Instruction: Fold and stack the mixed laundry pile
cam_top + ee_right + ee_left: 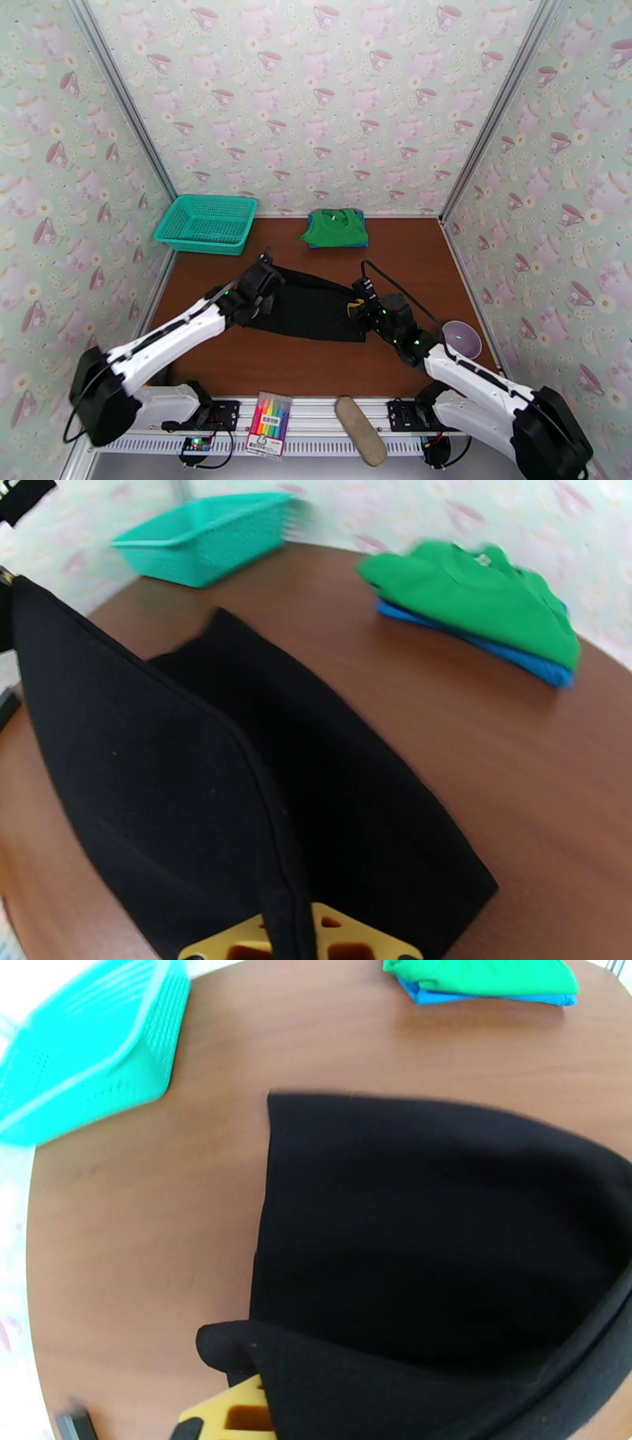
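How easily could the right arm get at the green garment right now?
Probably not at once: the right gripper is shut on the black garment and must release first. Past that, the way across the table to the green garment looks free.

A black garment (316, 304), a teal basket (197, 243)

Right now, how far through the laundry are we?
Done: the green garment lies folded on the blue garment at the back of the table. In hand: the left gripper and right gripper each pinch an edge of the black garment, partly lifted. Left: finish that fold and put it on the stack.
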{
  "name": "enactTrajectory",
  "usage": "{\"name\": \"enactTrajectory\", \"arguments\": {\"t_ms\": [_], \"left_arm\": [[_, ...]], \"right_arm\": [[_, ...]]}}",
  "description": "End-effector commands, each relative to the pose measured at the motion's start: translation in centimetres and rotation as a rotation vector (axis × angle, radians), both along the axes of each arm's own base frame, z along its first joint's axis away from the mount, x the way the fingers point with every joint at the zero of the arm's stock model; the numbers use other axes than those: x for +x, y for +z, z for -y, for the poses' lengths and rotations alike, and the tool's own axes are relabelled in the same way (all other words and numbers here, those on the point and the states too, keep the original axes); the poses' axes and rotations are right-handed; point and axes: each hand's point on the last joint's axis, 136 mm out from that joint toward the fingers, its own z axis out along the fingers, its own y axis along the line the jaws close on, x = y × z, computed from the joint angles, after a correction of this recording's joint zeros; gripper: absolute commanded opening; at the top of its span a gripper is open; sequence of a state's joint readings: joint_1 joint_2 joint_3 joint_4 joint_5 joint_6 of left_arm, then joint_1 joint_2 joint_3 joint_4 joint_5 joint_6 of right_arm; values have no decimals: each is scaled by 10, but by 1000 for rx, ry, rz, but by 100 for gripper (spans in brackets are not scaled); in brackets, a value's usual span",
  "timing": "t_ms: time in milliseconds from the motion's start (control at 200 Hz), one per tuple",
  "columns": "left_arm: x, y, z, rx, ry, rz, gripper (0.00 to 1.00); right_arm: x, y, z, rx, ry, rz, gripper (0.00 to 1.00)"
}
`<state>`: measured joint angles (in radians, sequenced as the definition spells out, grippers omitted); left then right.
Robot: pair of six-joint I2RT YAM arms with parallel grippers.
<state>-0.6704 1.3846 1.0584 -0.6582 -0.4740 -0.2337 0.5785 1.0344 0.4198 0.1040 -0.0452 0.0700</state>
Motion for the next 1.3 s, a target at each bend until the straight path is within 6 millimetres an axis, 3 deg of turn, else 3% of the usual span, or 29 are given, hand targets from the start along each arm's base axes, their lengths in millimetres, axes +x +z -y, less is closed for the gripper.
{"name": "enactTrajectory", "arguments": {"t_ms": [0,356,701,761,791,836,866,947,1057,1172,1212,1292], "left_arm": [[33,8,21,2,-75,39,0],[87,-64,38,180,-92,-103,0],[126,-80,31,335,-65,-103,0],[131,-81,33,350,-68,-106,11],[133,-81,32,356,-65,-105,20],[135,-78,32,367,-58,-98,42],[137,-75,30,372,-51,-91,53],[139,-62,27,386,-31,-72,67],[137,-34,15,428,16,-38,75],[127,0,0,459,61,-13,76],[121,8,-6,461,74,-17,76],[104,17,-14,436,100,-43,75]], "right_arm": [[25,14,19,9,-164,-1,0],[56,-31,35,-16,-318,-156,0],[72,-73,36,-46,-411,-287,0],[73,-72,37,-41,-427,-294,1],[74,-72,39,-43,-441,-299,13],[76,-69,43,-50,-466,-304,34],[76,-66,46,-60,-480,-305,42],[75,-50,54,-84,-505,-286,59],[68,-14,67,-104,-526,-229,72],[52,34,81,-89,-515,-158,80],[44,48,82,-70,-498,-141,87],[26,63,76,-34,-419,-136,88]]}}
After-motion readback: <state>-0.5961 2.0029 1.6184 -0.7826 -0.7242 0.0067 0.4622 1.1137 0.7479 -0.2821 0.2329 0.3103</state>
